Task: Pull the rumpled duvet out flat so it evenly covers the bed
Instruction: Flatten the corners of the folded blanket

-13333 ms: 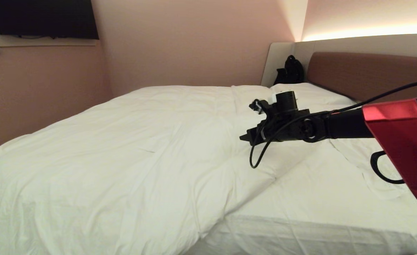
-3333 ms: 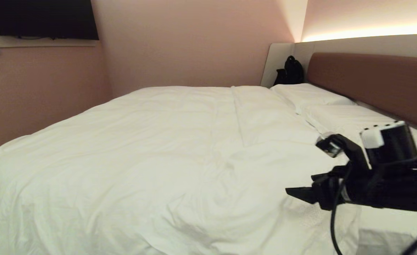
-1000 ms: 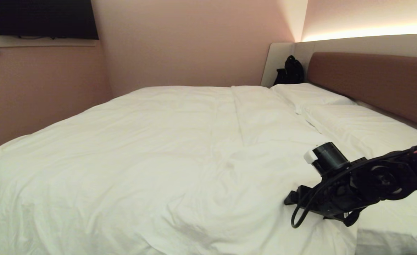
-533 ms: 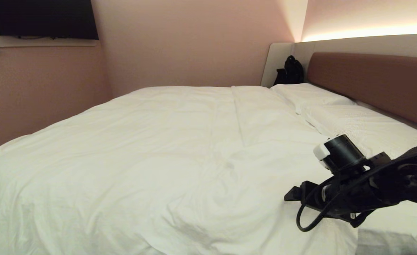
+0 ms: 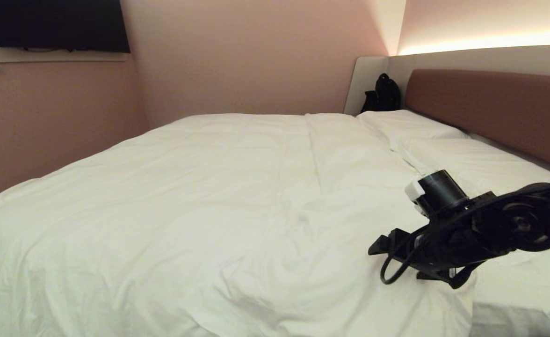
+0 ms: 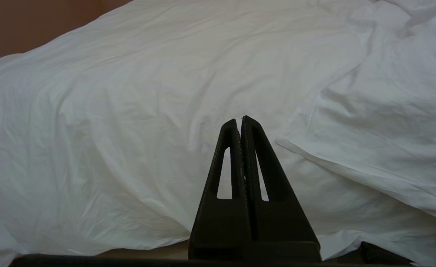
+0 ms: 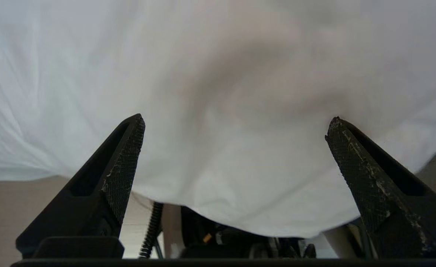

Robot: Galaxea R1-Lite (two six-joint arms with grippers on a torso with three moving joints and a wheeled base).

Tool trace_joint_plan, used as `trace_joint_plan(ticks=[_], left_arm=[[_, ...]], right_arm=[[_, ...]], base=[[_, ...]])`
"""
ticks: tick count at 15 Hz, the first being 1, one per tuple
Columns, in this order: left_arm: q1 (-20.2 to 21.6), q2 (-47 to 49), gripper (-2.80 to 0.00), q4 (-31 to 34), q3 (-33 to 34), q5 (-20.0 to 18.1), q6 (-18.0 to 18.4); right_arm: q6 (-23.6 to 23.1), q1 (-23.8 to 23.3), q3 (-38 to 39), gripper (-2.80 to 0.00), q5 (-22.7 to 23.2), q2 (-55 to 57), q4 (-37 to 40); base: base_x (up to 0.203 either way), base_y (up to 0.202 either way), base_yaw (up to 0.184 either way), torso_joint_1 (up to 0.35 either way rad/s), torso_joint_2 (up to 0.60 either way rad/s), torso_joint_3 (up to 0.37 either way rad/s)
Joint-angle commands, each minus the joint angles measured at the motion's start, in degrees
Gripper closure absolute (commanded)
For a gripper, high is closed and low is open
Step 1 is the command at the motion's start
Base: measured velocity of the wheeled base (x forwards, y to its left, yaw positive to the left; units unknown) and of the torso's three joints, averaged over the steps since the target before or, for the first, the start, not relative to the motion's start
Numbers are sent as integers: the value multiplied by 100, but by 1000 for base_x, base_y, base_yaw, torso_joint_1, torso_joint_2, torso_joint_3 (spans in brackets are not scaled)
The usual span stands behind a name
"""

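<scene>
Head view first: the right end effector [image 5: 381, 247] hangs low over the near corner of the duvet [image 5: 219, 196], jaws spread wide, nothing between them. A few seconds back that arm sat higher and further out to the side; a second ago it was already here, and it has only nudged since. Compared with the earliest look, the bare strip of bed [image 5: 513, 290] on this side is mostly covered now, and the duvet runs up to the two pillows [image 5: 443, 145] beyond the end effector. Right wrist view shows white cloth draped just ahead of both fingertips [image 7: 129, 148], its lower edge hanging free. My read: it's lining up another pinch on that corner, where some rumpling remains. The left end effector [image 6: 242, 120] sits parked, pressed together, facing the duvet's side drape.
</scene>
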Motion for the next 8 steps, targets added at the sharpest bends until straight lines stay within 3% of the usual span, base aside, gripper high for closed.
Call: trace_joint_plan(ticks=[1,8], left_arm=[[1,0,0,2,0,-1,11],[2,0,0,2,0,-1,11]], right_arm=[[66,-180,-382,-280,203,633,27],[-54,-544,-1057,-280,190,1887,77]], base=[[0,0,0,0,0,0],[0,0,0,0,0,0]])
